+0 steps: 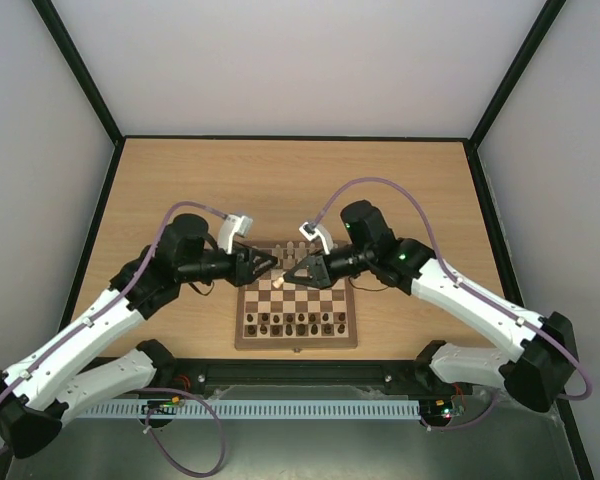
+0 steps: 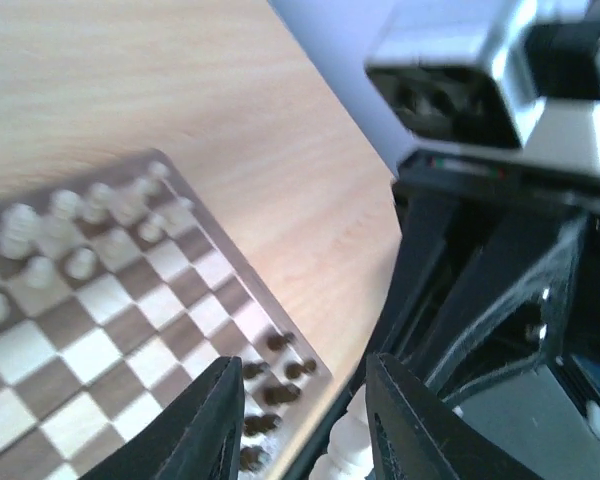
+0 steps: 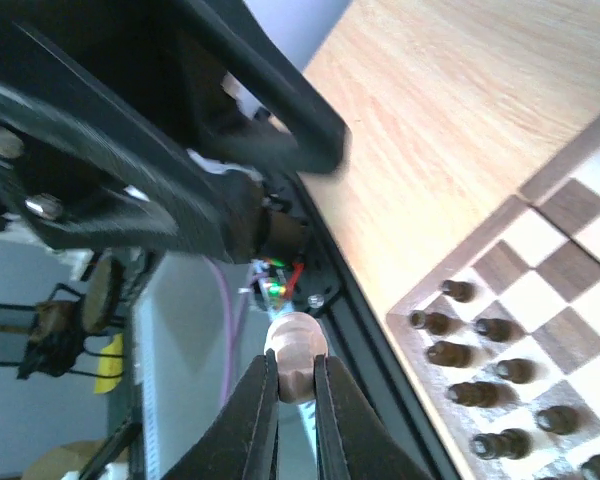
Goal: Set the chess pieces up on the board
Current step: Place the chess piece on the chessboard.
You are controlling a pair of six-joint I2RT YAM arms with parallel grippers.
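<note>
Top view: left gripper and right gripper meet tip to tip over the board's far half, with a pale piece between them. Left wrist: jaws parted, pale piece in the gap, board lower left. Right wrist: right gripper clamped on the pale piece, board with dark pieces off right.

Wooden board — matt, chess piece — smooth

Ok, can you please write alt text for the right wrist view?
The right gripper pinches a pale chess piece between its fingers. Behind it is the black left arm; at right, dark pieces stand on the board.
</note>
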